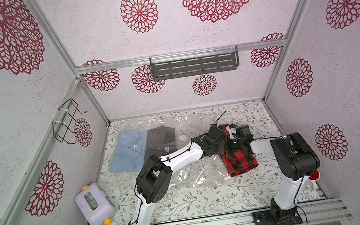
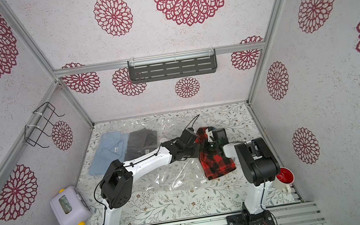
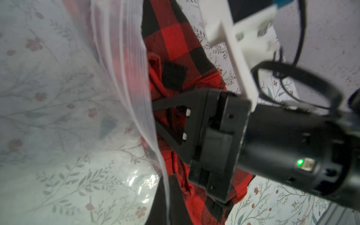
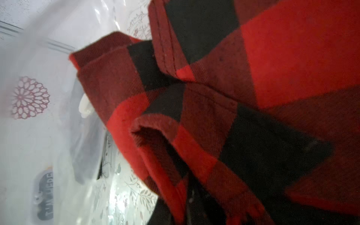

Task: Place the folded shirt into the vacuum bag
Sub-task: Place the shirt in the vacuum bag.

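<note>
A: Which step?

B: Insertion, barely begun. The plaid shirt (image 1: pixel 240 160) lies on the surface (image 1: pixel 210 199) at the open end of the vacuum bag (image 1: pixel 192 175). It is mostly outside, with only its leading edge at the lip.

A: Hands?

B: The right hand (image 3: pixel 161 116) is clamped on the shirt's bag-side edge (its wrist view is nearly all plaid). The left hand (image 1: pixel 223 138) has its jaws together. I'd judge it is pinching the bag's upper lip, which stands raised off the surface, though its fingers are hidden.

A: Anything inside already?

B: A light blue shirt (image 1: pixel 129 149) and a dark shirt (image 1: pixel 161 139), at the bag's far end beside the white valve (image 1: pixel 182 137).

A: Next move?

B: My guess is that the left hand needs the lip high and wide. The right hand must then slide the shirt flat underneath toward the valve. The risk is the fold bunching at the zip strip.
</note>
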Robot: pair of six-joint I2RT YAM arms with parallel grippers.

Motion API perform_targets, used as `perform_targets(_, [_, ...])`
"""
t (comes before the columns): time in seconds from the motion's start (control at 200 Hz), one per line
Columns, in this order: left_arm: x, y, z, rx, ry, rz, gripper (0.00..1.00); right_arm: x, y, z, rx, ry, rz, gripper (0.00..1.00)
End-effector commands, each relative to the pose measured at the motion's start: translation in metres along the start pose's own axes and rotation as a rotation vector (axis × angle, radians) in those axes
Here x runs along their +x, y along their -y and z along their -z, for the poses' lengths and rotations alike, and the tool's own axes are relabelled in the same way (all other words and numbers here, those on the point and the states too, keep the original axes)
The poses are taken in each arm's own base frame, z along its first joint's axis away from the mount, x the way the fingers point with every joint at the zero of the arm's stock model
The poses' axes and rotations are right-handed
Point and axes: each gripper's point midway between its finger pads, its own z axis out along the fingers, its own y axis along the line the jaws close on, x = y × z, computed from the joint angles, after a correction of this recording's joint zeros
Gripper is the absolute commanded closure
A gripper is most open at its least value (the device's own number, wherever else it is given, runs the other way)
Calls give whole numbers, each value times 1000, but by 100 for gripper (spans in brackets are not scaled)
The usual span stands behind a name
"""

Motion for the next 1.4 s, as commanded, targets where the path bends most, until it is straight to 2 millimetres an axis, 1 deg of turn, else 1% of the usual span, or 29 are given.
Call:
perform_targets(0.0, [9,7,-4,-2,-19,-18,100,-14,-8,-4,-7,18,21,100])
perform_targets(0.08, [12,5,-7,-6,-22,-14,100,-14,-4,-12,-5,7,14,100])
perform_targets(0.205, [13,3,-9,-9,-27,-13,100,-3,5,-25,-17,-24,-8,100])
perform_targets(0.27, [12,3,-9,-12,-25,-14,100,1,7,-26,-22,-34,-9,89])
perform_targets(0.295, [13,2,-10,-15,-24,-14,100,2,7,-25,-21,-35,-7,83])
perform_targets(0.32, [12,1,-9,-17,-22,-13,100,3,6,-23,-22,-35,-3,78])
perform_targets(0.42, [11,-1,-9,-22,-23,-13,100,0,-1,-12,-23,-24,23,62])
perform_targets(0.54, [10,-2,-7,-25,-20,-15,100,-4,-10,9,-19,9,56,47])
perform_targets(0.66, [7,-5,-3,-32,-13,-15,100,1,-16,28,-24,35,74,39])
perform_targets(0.721, [7,-6,-2,-35,-12,-16,100,5,-15,34,-26,42,76,38])
perform_targets(0.811, [7,-5,-2,-31,-11,-15,100,13,-13,34,-47,36,70,36])
perform_targets(0.951, [9,-5,-5,-28,-20,-13,100,29,0,20,-52,-8,46,36])
perform_targets(1.021, [11,-7,-6,-30,-23,-11,100,36,12,13,-21,-38,30,37])
perform_targets(1.066, [12,-7,-6,-32,-25,-9,100,39,19,11,2,-52,25,37])
perform_targets(1.111, [12,-8,-6,-34,-25,-7,100,40,21,12,17,-55,30,37])
perform_targets(1.171, [14,-9,-7,-40,-30,-6,100,38,18,20,32,-40,48,37])
perform_targets(1.261, [16,-12,-8,-45,-34,0,100,31,14,40,78,-4,89,35])
perform_targets(1.336, [17,-14,-10,-48,-39,4,100,29,18,58,148,25,121,34])
perform_targets(1.396, [18,-14,-12,-46,-40,6,100,34,23,72,199,38,135,33])
